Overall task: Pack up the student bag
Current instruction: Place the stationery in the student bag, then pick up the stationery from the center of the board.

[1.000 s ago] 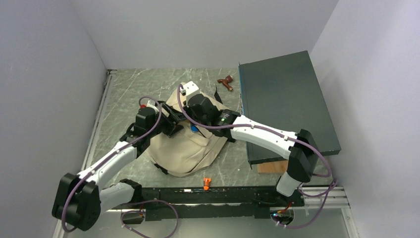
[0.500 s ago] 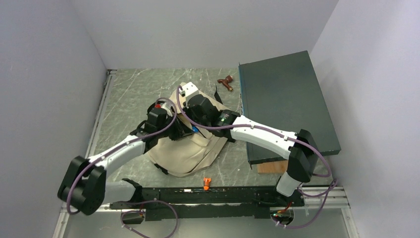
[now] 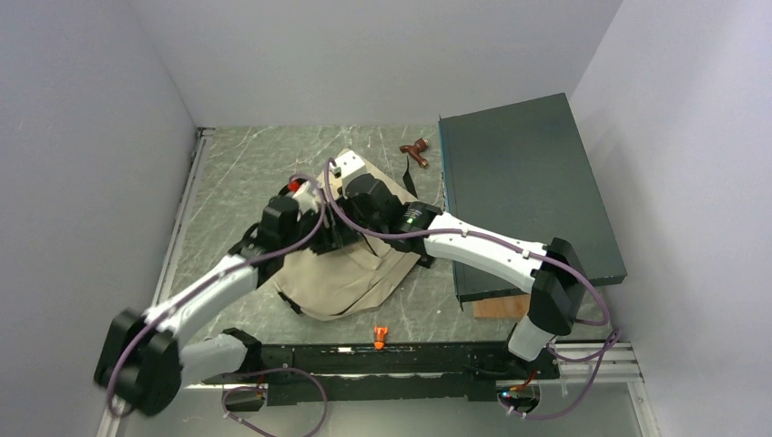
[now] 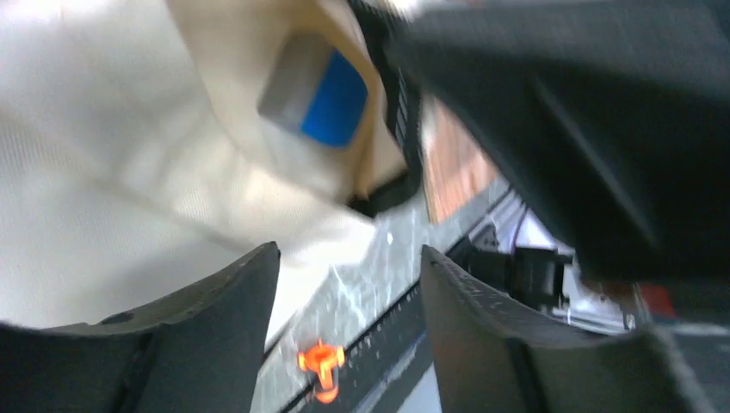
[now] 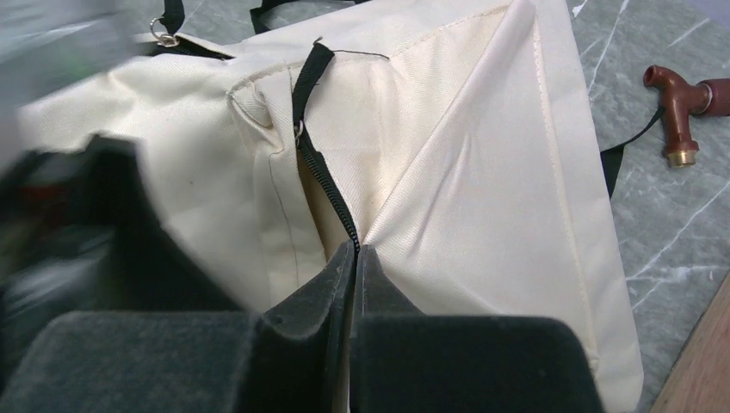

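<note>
Right gripper (image 5: 355,258) has its two black fingers pressed together on the student bag (image 5: 465,172), pinching the cream cloth just where the black zip tape runs in, so that folds fan out from the grip. The left gripper (image 4: 346,258) stands spread with nothing between its fingers, over the middle of the bag beside the right gripper, though its own view is blurred. Plain pale grey walls (image 3: 364,55) close the space on the left, far and right sides. Between them lies the table (image 3: 246,164), a grey-green stone-patterned surface crossed by white veins, with a metal rail (image 3: 182,218) along its left edge. A dark teal flat box (image 3: 523,182) fills the right part of the table, its near end resting on a wooden board (image 3: 499,308). The bag lies slumped in the middle of the table, just left of the box, under both wrists, with a black strap trailing from its far right corner. A small brown tap-shaped piece (image 3: 417,151) lies on the stone beyond the bag, near the box's far left corner. At the near edge, an orange clip (image 3: 380,336) sits by the black base rail (image 3: 410,350). A blue and grey item (image 4: 317,90) shows among the bag's folds in the left wrist view.
</note>
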### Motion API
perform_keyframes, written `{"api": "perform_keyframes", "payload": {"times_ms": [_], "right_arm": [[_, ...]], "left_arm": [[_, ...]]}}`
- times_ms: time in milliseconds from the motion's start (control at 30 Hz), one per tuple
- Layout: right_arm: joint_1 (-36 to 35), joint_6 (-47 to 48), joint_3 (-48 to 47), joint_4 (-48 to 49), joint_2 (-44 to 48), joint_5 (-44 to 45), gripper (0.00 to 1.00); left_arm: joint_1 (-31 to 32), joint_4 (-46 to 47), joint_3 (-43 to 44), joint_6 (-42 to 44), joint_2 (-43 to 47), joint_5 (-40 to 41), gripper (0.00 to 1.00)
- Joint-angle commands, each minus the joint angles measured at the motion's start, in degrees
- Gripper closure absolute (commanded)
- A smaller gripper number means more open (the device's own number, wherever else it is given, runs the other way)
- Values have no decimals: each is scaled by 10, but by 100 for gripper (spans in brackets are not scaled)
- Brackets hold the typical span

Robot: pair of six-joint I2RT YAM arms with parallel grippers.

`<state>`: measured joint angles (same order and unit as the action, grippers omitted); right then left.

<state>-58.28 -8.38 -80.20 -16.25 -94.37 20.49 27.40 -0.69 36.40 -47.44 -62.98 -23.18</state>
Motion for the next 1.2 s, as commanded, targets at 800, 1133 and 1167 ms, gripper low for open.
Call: {"api": "perform_keyframes", "payload": {"times_ms": [800,1133,1167], "right_arm": [[-3,-7,-5,20,26,-9,100],[-3,-6,17,31,34,-11,100],[-3,-6,19,33,34,-11,100]], "left_arm": [[402,-97,-60,-145,-10,258,27],[429,-64,-35,-177,-98,244,44],[432,-67,-32,-177,-100,245,45]]}}
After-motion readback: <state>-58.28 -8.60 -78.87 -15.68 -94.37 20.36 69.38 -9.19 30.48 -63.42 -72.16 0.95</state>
